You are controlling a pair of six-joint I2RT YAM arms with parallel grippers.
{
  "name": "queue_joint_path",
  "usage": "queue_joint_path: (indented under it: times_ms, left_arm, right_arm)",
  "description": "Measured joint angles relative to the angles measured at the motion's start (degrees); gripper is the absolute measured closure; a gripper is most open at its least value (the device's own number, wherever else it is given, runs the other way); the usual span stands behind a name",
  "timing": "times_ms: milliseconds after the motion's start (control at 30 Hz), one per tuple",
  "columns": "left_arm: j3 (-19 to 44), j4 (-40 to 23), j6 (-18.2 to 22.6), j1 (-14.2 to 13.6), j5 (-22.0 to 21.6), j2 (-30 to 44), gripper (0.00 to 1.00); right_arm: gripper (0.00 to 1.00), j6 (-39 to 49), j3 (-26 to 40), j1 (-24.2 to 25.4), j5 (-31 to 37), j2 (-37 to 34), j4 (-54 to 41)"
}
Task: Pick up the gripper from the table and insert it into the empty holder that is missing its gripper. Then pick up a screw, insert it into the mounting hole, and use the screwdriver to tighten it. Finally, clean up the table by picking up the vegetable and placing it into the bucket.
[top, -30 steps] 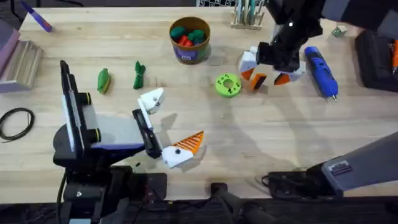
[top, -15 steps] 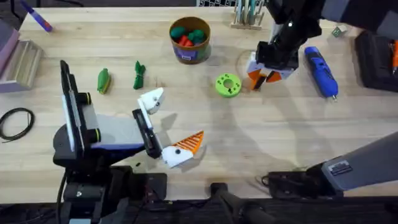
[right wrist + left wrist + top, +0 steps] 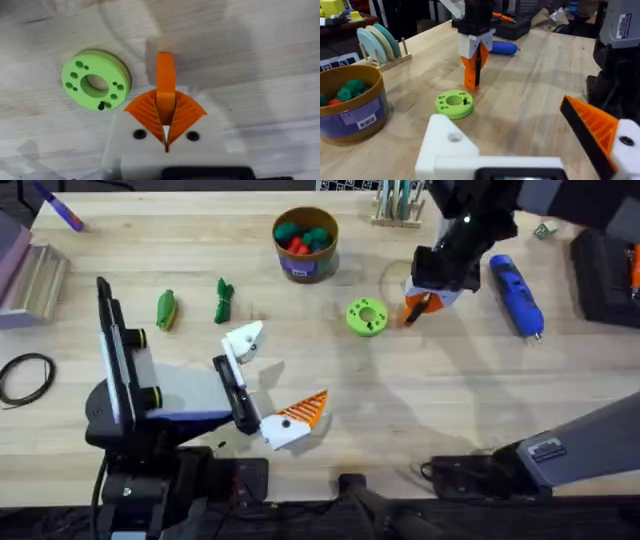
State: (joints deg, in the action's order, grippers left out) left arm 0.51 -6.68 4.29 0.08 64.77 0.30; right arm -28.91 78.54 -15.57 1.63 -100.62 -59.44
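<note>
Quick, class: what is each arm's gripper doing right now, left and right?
Left gripper: open, holding nothing.
Right gripper: shut on the loose orange gripper finger, beside the green disc.

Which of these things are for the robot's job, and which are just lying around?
For the job: orange finger, pinched in the right end effector; white holder; blue screwdriver; bucket; green vegetables.
Just lying about: purple marker; black cable loop; rack of discs.
</note>
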Motion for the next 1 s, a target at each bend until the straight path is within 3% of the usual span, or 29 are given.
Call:
queue_joint_path:
  times_ms: [267,667,1000]
  left_arm:
    - [0.0,0.0,0.0,0.0,0.0,0.0,0.015]
    - [0.0,0.0,0.0,0.0,0.0,0.0,0.015]
    - [0.0,0.0,0.0,0.0,0.0,0.0,0.015]
  right_arm:
    - [0.991,0.0,0.0,0.0,0.0,2.1,-2.0]
    - [0.992,0.0,0.0,0.0,0.0,21.8,-3.0]
    - [0.992,0.0,0.0,-0.2,-0.7,32.1,-0.8]
